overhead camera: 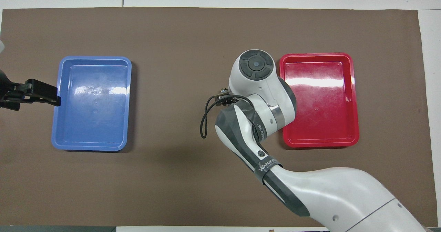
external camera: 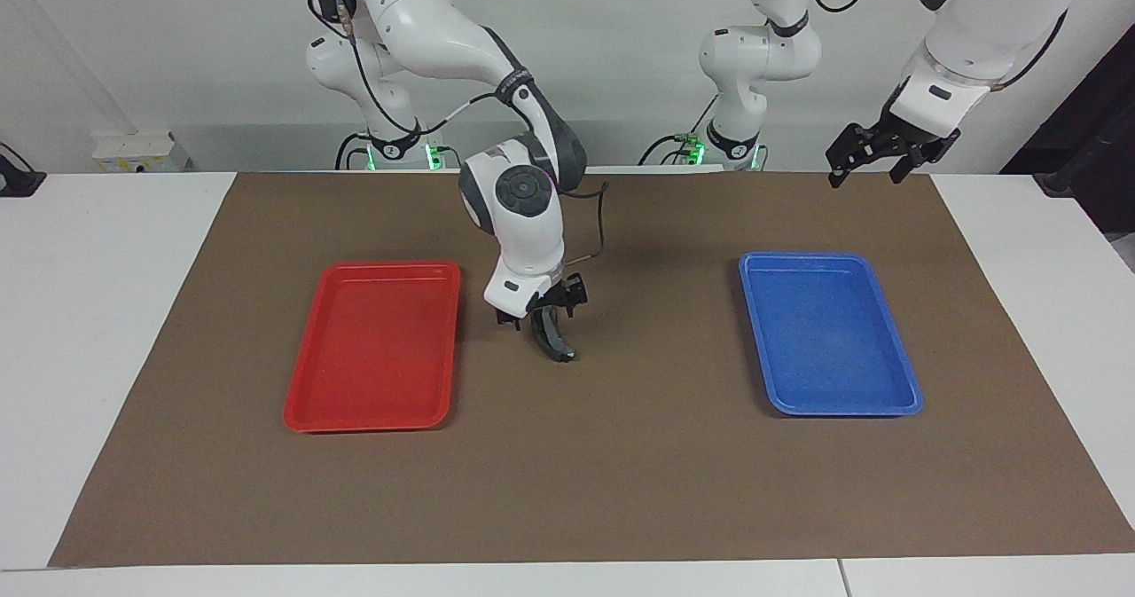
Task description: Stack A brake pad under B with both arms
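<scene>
The crescent-shaped black pad B (external camera: pixel 550 338) lies on the brown mat (external camera: pixel 621 473) between the two trays, beside the red tray (external camera: pixel 372 344). My right gripper (external camera: pixel 543 309) hovers just above it, open and off the pad. The short dark-grey A brake pad does not show; I cannot tell whether it lies under B. In the overhead view the right arm's wrist (overhead camera: pixel 256 83) hides both pads and the gripper. My left gripper (external camera: pixel 873 158) waits open and empty, raised at the left arm's end of the mat; it also shows in the overhead view (overhead camera: pixel 41 94) next to the blue tray (overhead camera: pixel 91 102).
The red tray also shows in the overhead view (overhead camera: pixel 318 99) and the blue tray in the facing view (external camera: pixel 829 331); both hold nothing. The right arm's cable (overhead camera: pixel 205 118) loops beside its wrist.
</scene>
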{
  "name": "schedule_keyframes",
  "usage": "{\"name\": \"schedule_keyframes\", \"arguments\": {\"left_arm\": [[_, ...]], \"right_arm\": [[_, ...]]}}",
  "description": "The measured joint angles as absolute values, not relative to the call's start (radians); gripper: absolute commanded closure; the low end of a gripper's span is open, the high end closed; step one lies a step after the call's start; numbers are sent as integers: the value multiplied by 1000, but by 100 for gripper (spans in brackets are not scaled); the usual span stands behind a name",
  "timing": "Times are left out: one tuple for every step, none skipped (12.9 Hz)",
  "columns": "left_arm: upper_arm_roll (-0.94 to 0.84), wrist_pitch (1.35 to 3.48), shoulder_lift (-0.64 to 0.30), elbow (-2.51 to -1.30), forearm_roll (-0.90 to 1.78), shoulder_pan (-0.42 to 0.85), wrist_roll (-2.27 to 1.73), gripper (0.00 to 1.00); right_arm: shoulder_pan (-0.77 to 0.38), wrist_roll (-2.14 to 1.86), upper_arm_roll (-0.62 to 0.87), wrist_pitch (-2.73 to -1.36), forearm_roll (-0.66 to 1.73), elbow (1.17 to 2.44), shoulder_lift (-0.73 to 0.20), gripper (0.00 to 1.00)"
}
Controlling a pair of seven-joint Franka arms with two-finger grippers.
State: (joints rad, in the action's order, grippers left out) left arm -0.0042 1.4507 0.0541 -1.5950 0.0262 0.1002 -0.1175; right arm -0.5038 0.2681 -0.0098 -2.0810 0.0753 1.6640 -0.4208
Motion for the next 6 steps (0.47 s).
{"name": "schedule_keyframes", "arguments": {"left_arm": [[-5,1451,54,-1595,26,100,-117,1],[-5,1451,54,-1595,26,100,-117,1],[-5,1451,54,-1595,26,101,-117,1],[-6,1451,54,-1595,26,101,-117,1],[-6,1451,54,-1595,26,101,-117,1],[-7,1452,54,-1595,26,101,-117,1]], "right_arm": [[-473,268,-13,-2062,75,1662,-391,1],[-434,268,-14,-2035,73,1661,-357,1],[-393,265,-14,-2000,65,1659,-322,1],[-350,263,-15,-1960,50,1659,-288,1],[-309,251,-15,-1924,41,1659,-261,1],[-270,230,-15,-1884,36,1659,-237,1]]}}
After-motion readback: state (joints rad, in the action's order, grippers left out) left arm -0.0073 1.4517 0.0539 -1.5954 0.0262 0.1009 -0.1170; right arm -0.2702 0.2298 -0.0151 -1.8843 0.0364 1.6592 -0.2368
